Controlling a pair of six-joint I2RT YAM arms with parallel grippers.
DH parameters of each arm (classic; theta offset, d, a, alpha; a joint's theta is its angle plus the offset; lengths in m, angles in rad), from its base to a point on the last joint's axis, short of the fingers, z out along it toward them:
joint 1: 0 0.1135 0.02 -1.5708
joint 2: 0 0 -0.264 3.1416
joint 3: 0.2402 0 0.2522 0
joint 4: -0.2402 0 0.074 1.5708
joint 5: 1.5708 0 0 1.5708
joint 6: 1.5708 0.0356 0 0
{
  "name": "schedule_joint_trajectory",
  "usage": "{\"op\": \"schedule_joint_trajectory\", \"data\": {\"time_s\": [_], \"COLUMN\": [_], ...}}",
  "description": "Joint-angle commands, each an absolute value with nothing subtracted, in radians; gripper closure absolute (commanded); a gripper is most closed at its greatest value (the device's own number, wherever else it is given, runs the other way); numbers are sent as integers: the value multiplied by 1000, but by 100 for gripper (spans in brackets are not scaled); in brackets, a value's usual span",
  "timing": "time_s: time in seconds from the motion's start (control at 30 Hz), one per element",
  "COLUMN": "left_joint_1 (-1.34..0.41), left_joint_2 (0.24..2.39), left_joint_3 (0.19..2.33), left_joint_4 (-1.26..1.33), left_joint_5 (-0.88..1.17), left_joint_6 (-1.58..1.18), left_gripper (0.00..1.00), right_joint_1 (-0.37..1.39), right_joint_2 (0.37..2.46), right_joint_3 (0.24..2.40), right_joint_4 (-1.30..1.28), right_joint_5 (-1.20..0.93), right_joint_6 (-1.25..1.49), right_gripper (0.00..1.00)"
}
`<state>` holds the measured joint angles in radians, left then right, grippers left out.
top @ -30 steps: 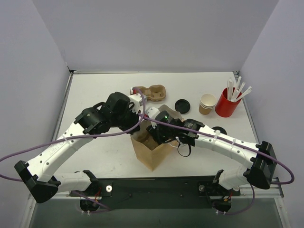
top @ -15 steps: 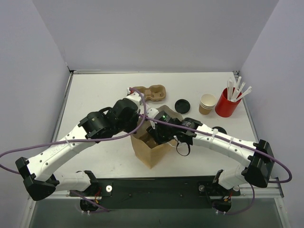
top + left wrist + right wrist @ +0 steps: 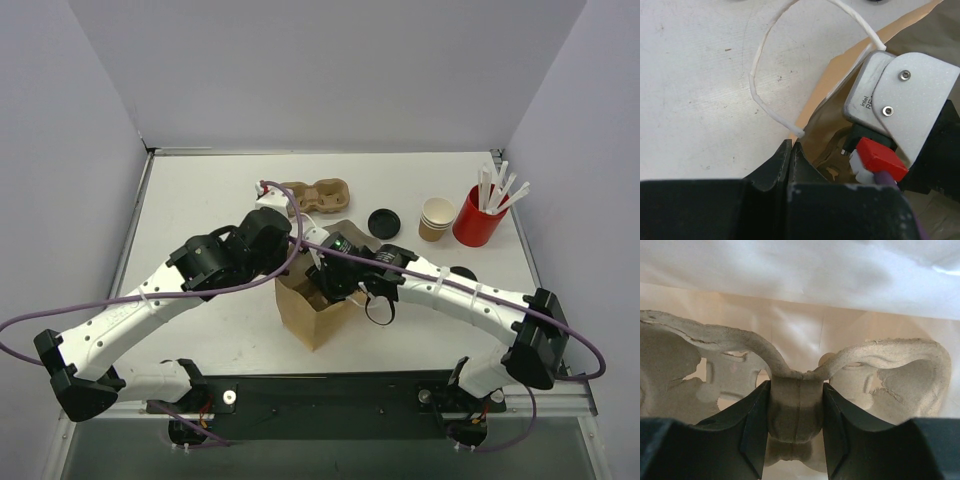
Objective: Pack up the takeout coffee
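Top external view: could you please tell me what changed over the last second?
The left arm drew leftward and away from the bases, left fingers pinching the brown paper bag's rim. The right arm shifted slightly left, right fingers clamping a moulded pulp carrier. Stacked tan cups and red cup stayed.

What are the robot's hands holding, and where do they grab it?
The right gripper pinches a pulp cup carrier by its middle ridge, inside the brown paper bag. The left gripper seems to pinch the bag's rim beside the white handle.
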<state>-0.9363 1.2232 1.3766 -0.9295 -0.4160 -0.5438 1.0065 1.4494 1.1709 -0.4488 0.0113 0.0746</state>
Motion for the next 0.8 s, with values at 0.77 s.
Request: {"op": "schedule_joint_trajectory", "data": {"time_s": [0.77], "left_joint_1": [-976], "left_joint_2": [1124], "left_joint_3": [1269], "left_joint_4": [-687], "left_joint_5": [-541], "left_joint_6": [-698], "left_gripper": [100], "right_joint_1": [977], "right_joint_2": [1620], "right_joint_3": [1250], "right_joint_4": [-698], "right_joint_5": [-23], "right_joint_6": [57], "right_gripper": [74]}}
